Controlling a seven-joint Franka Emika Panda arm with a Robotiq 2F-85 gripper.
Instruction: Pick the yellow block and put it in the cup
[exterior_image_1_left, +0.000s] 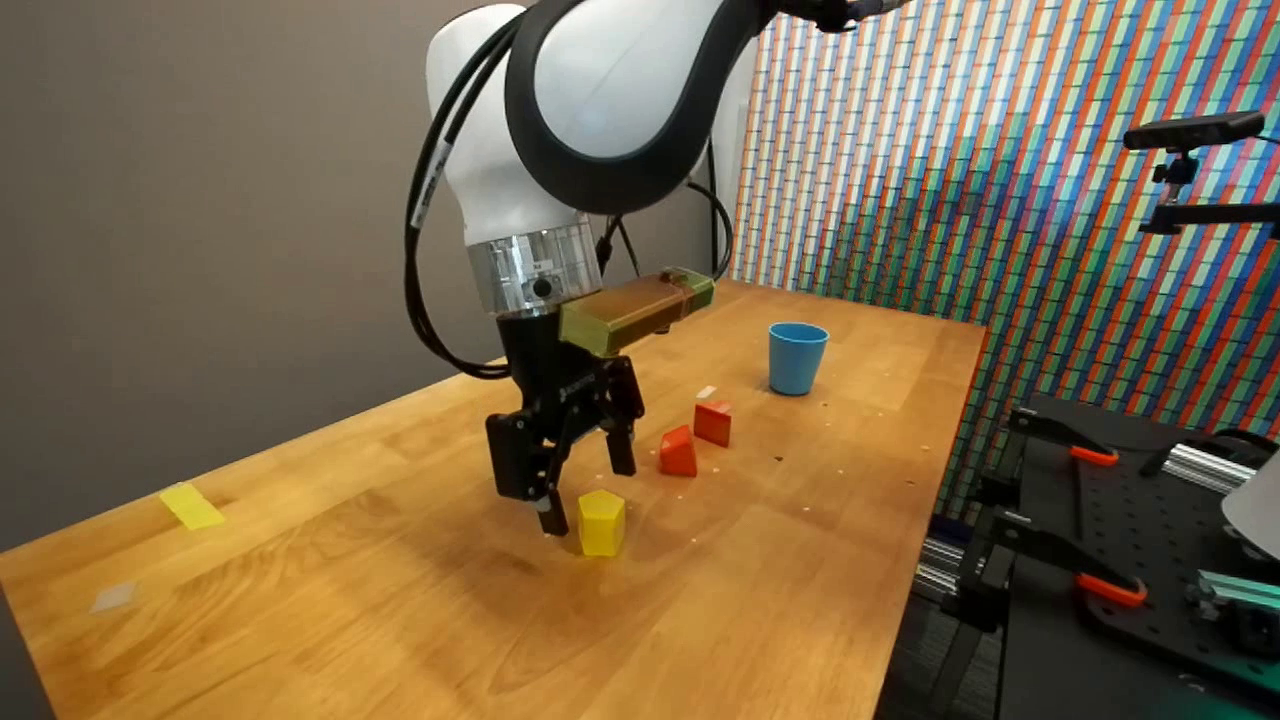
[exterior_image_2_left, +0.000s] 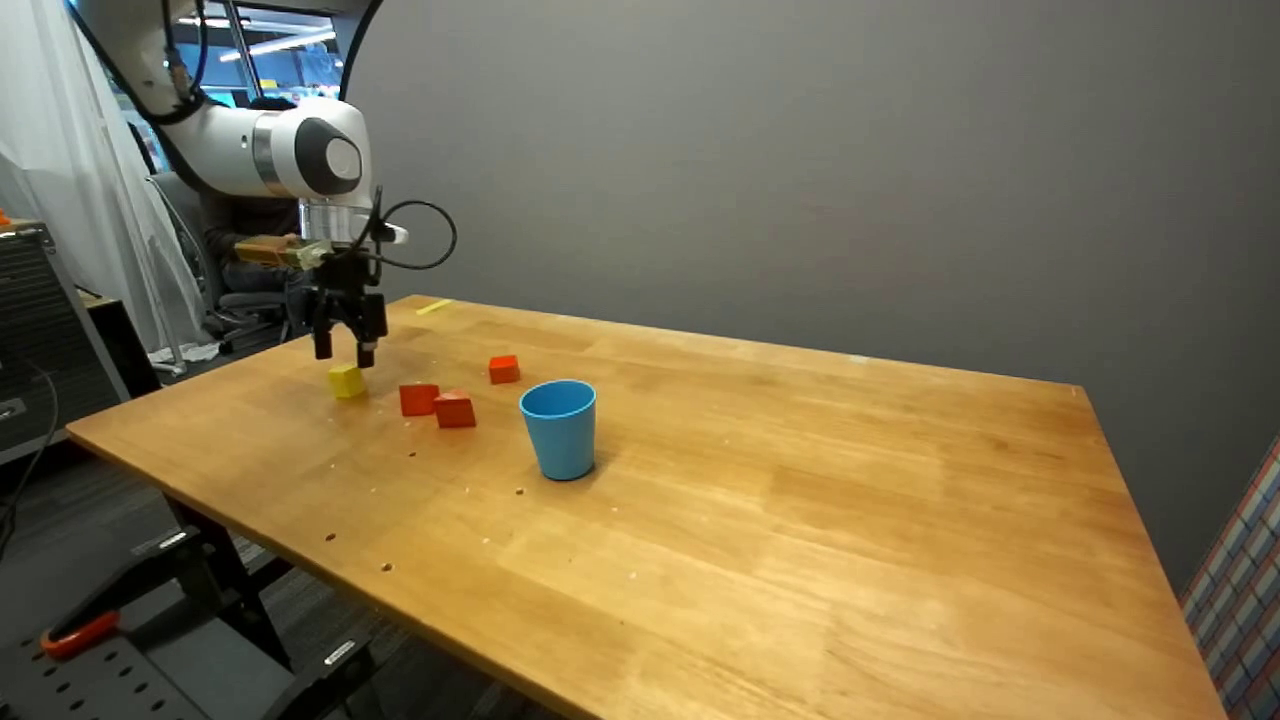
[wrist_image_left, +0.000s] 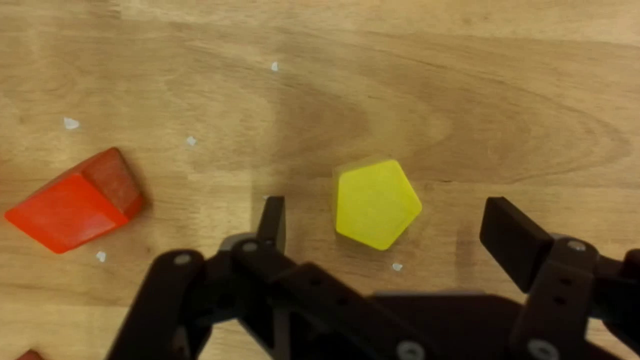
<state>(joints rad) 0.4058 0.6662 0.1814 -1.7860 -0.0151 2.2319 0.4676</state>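
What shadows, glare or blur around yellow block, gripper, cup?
Wrist view: yellow block clearly outlined, gripper dark, slightly soft. In an exterior view: table has soft shadow near yellow block, pale sheen farther off. In an exterior view: cup casts small shadow at base.

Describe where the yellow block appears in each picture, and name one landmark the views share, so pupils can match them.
In an exterior view: the yellow block is below centre and slightly left, by the claw.
In an exterior view: the yellow block is well left of centre, about mid-height, under the claw.
In the wrist view: the yellow block is slightly right of centre, framed by the open claw.
Shared landmark: the black claw.
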